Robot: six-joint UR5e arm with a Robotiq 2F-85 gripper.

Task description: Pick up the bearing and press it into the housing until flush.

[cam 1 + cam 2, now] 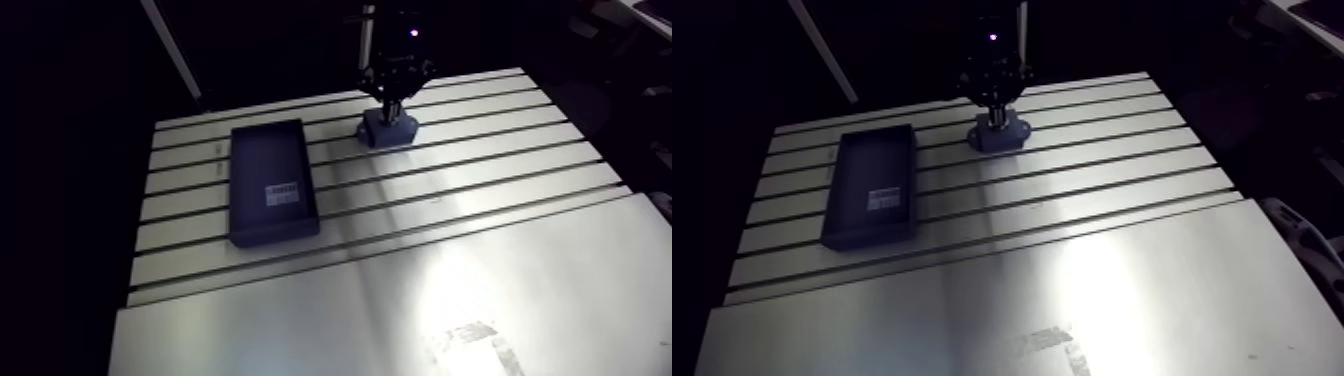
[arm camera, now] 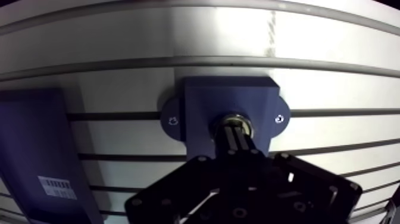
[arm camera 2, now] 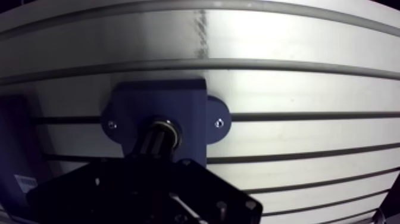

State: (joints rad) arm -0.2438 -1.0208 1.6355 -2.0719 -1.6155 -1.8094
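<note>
Here, gripper (image 2: 236,134): fingers closed together, empty, tips pointing down
bearing (image 2: 228,119): metal ring in the bore of the housing (image 2: 205,101), under the fingertips
housing: blue block on the slotted table (image 2: 339,89), near a dark tray (image 1: 270,165)

The wrist (image 1: 403,45) is hanging close to vertical in the arm view, a small light glowing on its dark body, and the gripper (image 1: 392,102) beneath it is pointing straight down. In the wrist view the two fingers (image 2: 230,143) are lying pressed together, with only a thin seam showing between them, and are reaching forward as one narrow black bar. Behind them the gripper's linkage bars (image 2: 297,179) are sitting folded inward in a shallow V — their pivot screws are facing the camera.
</note>
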